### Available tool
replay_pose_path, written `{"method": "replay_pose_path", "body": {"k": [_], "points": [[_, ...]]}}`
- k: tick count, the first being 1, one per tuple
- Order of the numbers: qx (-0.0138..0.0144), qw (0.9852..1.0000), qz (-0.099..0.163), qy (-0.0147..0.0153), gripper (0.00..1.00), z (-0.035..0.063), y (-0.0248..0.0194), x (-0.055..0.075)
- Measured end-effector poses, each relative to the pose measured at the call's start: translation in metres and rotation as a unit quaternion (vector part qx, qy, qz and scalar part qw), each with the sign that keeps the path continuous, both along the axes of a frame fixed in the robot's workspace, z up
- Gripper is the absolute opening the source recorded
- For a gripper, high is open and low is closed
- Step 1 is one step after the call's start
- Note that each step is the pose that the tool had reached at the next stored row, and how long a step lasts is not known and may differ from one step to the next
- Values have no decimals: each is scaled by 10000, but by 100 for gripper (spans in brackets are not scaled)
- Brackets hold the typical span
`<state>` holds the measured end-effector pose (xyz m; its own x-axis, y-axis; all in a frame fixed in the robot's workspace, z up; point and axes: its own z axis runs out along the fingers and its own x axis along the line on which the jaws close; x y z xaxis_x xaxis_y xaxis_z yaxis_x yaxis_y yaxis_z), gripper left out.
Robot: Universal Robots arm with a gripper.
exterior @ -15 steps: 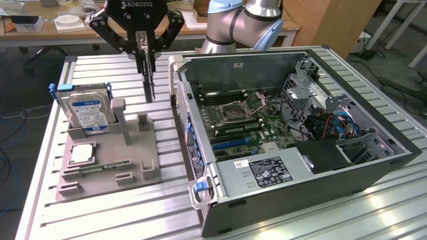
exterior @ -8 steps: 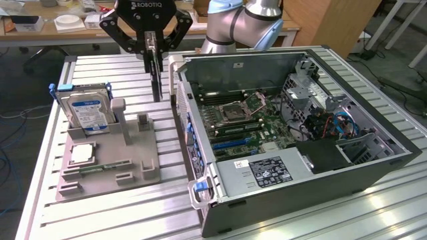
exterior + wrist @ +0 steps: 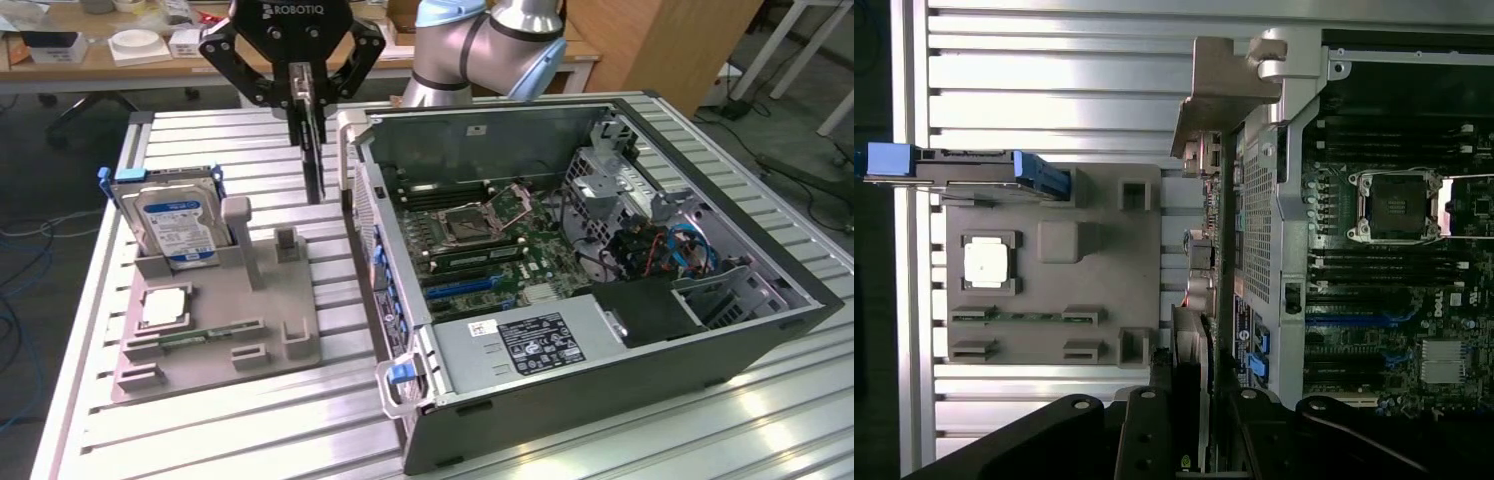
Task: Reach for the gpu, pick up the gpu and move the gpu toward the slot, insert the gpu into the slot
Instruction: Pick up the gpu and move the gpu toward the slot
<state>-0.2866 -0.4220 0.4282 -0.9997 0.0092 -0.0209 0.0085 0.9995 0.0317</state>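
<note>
My gripper [image 3: 304, 88] is shut on the gpu [image 3: 311, 150], a thin dark card that hangs edge-on below the fingers. It is held in the air above the metal table, between the grey fixture block and the open computer case's side wall. In the wrist view the gpu [image 3: 1226, 250] runs away from the fingers, with its silver bracket [image 3: 1229, 85] at the far end, just outside the case wall. The slot [image 3: 467, 300] is a long black connector on the green motherboard inside the case, next to a blue one; the black slot [image 3: 1349, 365] is apart from the card.
A grey fixture block [image 3: 254, 310] at the exterior view's left holds an upright hard drive [image 3: 174, 220], a processor chip [image 3: 163, 308] and a memory stick [image 3: 207, 336]. The open case [image 3: 587, 390] has a processor socket [image 3: 478, 218], a power supply [image 3: 534, 345] and cables.
</note>
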Motion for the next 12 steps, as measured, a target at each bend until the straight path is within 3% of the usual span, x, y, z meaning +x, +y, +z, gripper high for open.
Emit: {"method": "replay_pose_path", "body": {"k": [12], "points": [[0,10000,1,0,27,0,0,149]]}}
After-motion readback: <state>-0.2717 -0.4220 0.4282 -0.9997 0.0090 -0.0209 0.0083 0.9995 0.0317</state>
